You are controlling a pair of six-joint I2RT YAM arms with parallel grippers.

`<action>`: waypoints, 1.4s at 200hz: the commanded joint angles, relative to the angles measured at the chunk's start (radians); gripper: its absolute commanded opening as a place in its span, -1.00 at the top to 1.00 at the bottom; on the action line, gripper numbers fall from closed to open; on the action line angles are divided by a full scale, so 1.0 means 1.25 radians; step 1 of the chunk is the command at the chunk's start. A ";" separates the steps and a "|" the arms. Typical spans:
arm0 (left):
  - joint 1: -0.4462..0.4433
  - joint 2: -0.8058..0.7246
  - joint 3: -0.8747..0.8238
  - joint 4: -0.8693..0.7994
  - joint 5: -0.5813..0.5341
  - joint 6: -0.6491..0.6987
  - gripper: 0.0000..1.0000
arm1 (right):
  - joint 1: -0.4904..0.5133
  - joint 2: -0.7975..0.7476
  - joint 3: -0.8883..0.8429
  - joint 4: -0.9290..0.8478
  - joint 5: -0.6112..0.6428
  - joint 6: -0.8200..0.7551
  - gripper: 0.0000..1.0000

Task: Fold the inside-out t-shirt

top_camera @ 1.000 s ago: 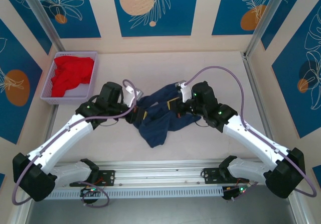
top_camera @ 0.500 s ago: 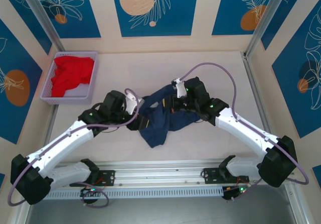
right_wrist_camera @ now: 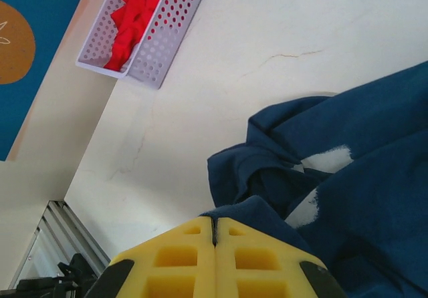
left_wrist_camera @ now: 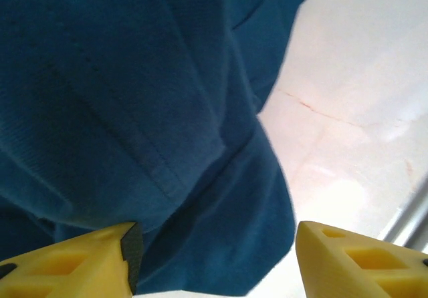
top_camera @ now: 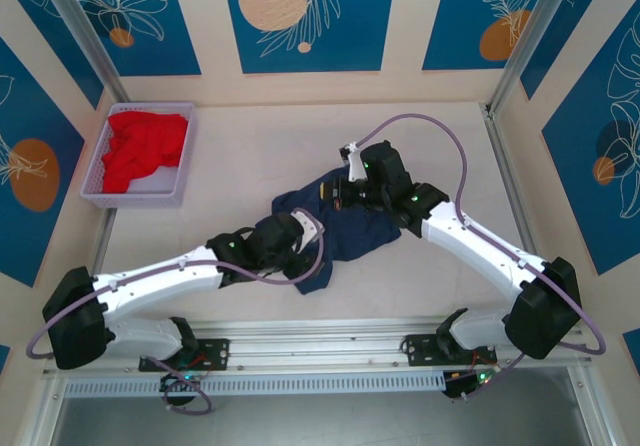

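T-shirt (top_camera: 350, 234) pinched by right end effector (right_wrist_camera: 214, 219); left end effector (left_wrist_camera: 215, 236) low, parted.

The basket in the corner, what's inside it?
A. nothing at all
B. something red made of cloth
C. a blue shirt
B: a crumpled red garment lies in the lavender basket, while the navy t-shirt lies out on the table between the arms.
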 commanded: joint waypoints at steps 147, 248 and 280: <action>0.262 0.044 -0.106 0.372 0.529 -0.302 -0.09 | -0.050 -0.041 -0.013 -0.039 -0.022 -0.021 1.00; 0.249 0.003 -0.075 0.206 0.626 -0.287 1.00 | -0.059 -0.121 -0.011 -0.268 0.078 -0.108 1.00; 0.190 0.058 -0.103 0.151 0.697 -0.309 1.00 | -0.047 -0.193 -0.124 -0.368 0.176 -0.071 1.00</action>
